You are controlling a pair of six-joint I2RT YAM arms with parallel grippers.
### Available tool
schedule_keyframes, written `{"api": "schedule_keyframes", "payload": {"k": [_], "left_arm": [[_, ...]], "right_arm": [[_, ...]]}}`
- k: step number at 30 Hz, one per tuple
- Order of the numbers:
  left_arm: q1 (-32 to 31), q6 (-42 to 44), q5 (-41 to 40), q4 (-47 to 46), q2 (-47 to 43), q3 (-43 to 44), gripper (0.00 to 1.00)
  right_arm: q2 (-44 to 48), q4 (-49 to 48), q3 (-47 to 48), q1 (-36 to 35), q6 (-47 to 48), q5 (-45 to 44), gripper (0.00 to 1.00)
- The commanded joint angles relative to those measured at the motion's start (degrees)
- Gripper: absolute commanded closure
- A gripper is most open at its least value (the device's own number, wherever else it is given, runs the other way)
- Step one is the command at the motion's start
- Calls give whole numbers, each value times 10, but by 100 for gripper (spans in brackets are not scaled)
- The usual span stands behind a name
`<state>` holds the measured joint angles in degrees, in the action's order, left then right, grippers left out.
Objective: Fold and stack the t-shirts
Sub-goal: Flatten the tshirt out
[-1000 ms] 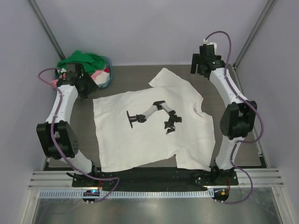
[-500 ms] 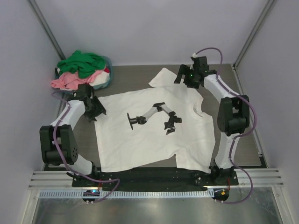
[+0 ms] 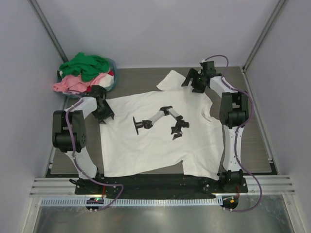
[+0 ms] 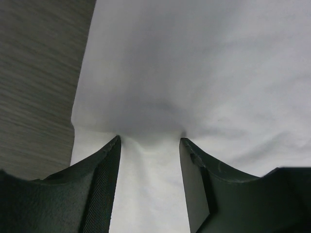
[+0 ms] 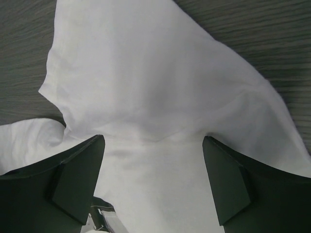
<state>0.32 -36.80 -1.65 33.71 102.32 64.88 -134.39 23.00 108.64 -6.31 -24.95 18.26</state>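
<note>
A large white t-shirt [image 3: 155,145] with a black print lies spread flat mid-table. My left gripper [image 3: 103,114] is down on its far left corner. In the left wrist view it [image 4: 149,141] is half open, its fingertips pressed into the white cloth [image 4: 194,73], a slight ridge between them. My right gripper [image 3: 193,83] is down at the far sleeve and shoulder. In the right wrist view it [image 5: 153,138] is wide open over the white cloth [image 5: 146,73]. Green [image 3: 85,65], pink [image 3: 68,83] and red [image 3: 111,74] shirts are piled at the far left.
The coloured shirts sit in a blue-grey basket [image 3: 113,81] at the far left corner. Bare grey-brown table [image 3: 136,77] shows beyond the shirt and beside it [image 4: 34,73]. Grey walls and metal frame posts enclose the space. The shirt's neck opening [image 5: 99,219] shows near my right gripper.
Both arms have swung in and down onto the white shirt: the left from beside the basket to the far left corner, the right from the far right to the sleeve.
</note>
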Motion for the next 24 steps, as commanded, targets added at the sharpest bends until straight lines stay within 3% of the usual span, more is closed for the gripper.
{"api": "schedule_keyframes", "payload": {"k": [1, 8, 17, 20, 24], "left_arm": [[-33, 15, -23, -25, 46, 55, 48], [-98, 7, -36, -2, 156, 182, 49], [-122, 13, -60, 107, 263, 414, 49], [-123, 18, -63, 155, 242, 479, 48], [-131, 16, -98, 159, 137, 450, 41]], "right_arm": [[-6, -25, -29, 52, -19, -15, 12], [11, -38, -89, 122, -15, -36, 12], [-18, -37, -2, 130, -60, 19, 12], [-5, -8, 49, 118, -49, 27, 12], [62, 23, 63, 110, -37, 28, 5]]}}
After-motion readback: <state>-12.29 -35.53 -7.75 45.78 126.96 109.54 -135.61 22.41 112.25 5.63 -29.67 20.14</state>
